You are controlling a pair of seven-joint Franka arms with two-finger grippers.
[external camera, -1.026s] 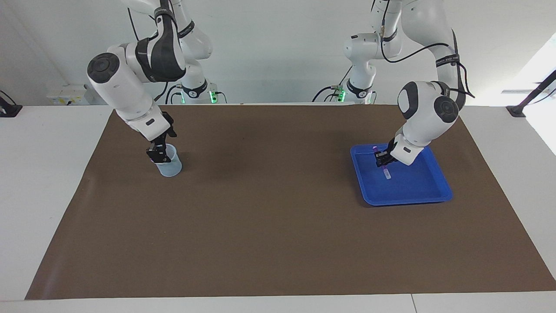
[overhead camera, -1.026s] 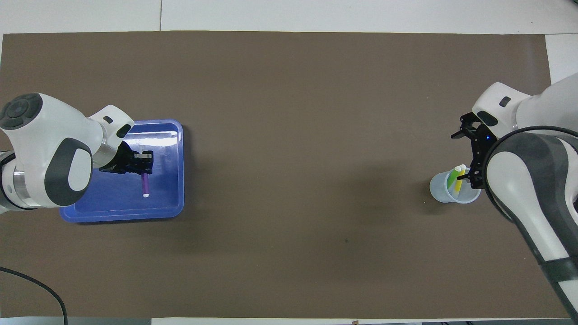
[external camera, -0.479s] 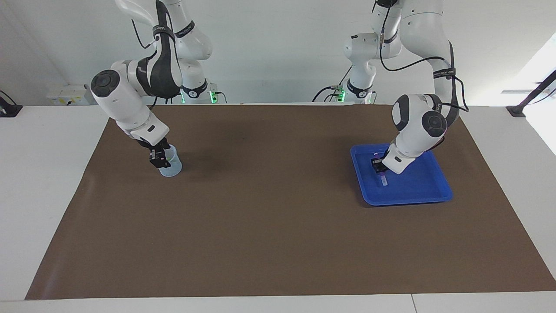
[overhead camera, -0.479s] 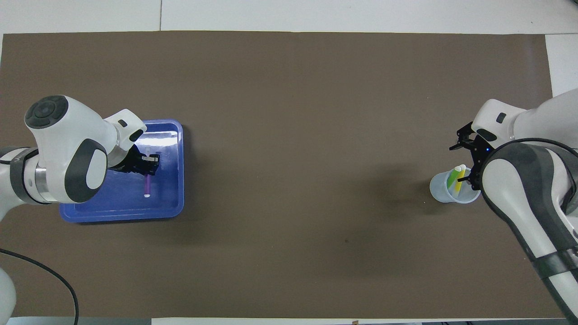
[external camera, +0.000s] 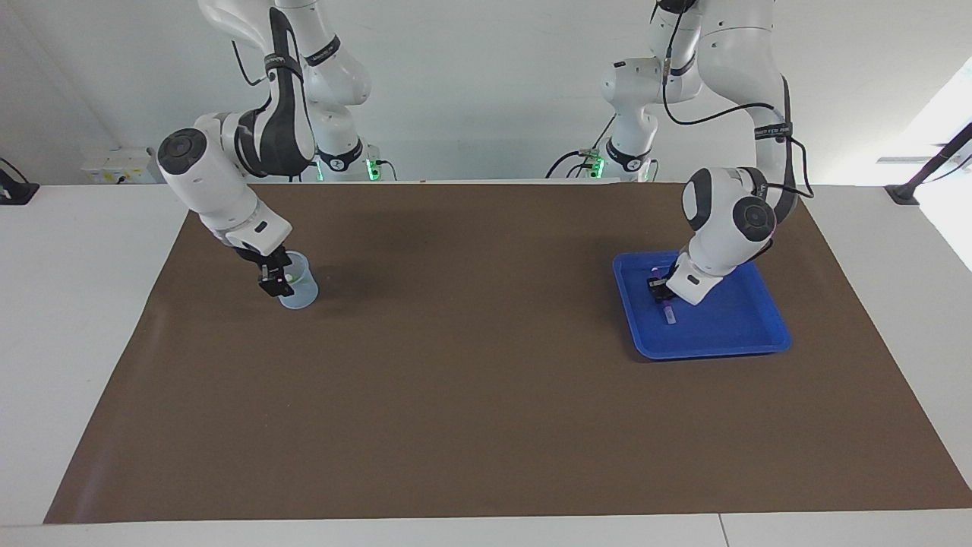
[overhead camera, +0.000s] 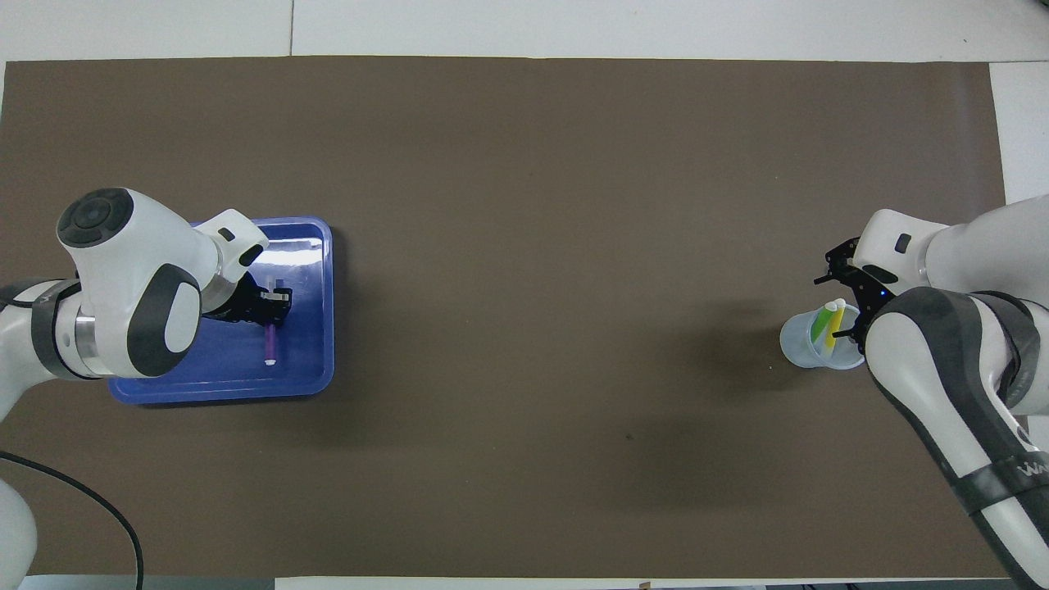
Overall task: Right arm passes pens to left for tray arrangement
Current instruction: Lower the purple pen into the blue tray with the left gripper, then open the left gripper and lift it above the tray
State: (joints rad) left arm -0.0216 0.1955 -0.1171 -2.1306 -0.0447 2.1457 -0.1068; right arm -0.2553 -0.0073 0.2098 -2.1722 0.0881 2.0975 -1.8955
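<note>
While the left gripper [external camera: 662,292] clamps the purple pen [overhead camera: 270,342] in the tray [overhead camera: 321,328], the cup [overhead camera: 799,340] holds the green pen [overhead camera: 820,325] and the yellow pen [overhead camera: 831,332], and whether the right gripper [external camera: 275,286] over it grips I cannot tell.

My tray [external camera: 763,334] looks like glossy blue plastic, with a bright sheen along its rim. The cup [external camera: 303,292] is a translucent, frosted plastic, I think. Under both lies a matt brown mat [external camera: 471,395], perhaps paper, on a smooth white table [external camera: 68,304].

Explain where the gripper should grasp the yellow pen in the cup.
Probably the upper end of the yellow pen, coming down from above: it stands tilted in the cup, only its top clear of the rim, with the green pen close beside it.
</note>
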